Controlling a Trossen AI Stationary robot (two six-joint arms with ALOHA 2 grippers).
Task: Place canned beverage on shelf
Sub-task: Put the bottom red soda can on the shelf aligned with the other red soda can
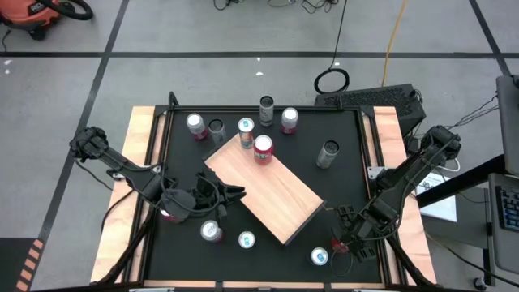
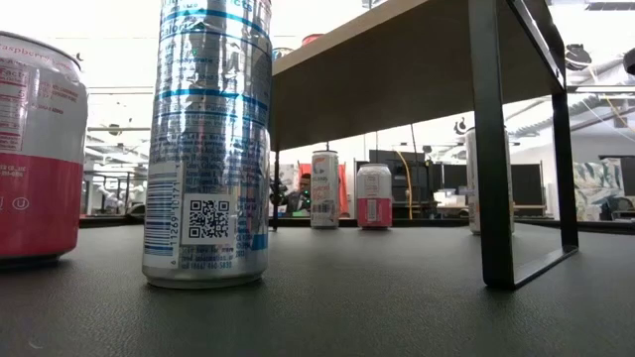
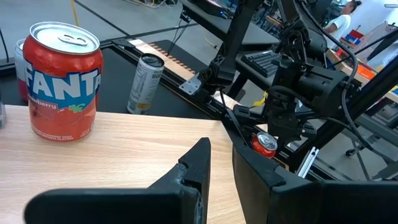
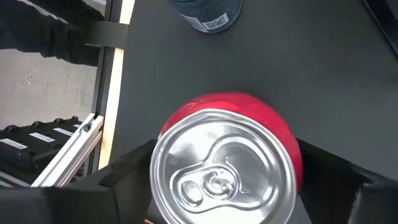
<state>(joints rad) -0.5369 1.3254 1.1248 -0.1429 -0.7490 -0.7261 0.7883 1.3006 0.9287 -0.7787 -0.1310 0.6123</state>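
Note:
The shelf (image 1: pixel 263 191) is a pale wooden slab on black legs (image 2: pixel 493 149), standing askew in the middle of the black table. A red Fanta can (image 3: pixel 65 81) and a blue-topped can (image 1: pixel 246 127) stand on its far end. My right gripper (image 4: pixel 224 162) is at the table's near right corner, pointing steeply down around an upright red can (image 4: pixel 261 118). My left gripper (image 3: pixel 221 168) hovers over the shelf's left edge, open and holding nothing. My right gripper takes the red can between its two fingers (image 4: pixel 127 171), one on each side of the can's upper wall (image 4: pixel 292 146). The fingers slant down from above and from the table's right. The can stands upright, and its foot is hidden by its own top.
Several loose cans stand along the far edge (image 1: pixel 267 105) and near edge (image 1: pixel 246 240) of the table, one beside my right gripper (image 1: pixel 319 256). A grey can (image 1: pixel 328 153) stands right of the shelf. Wooden strips (image 1: pixel 140 170) edge the table.

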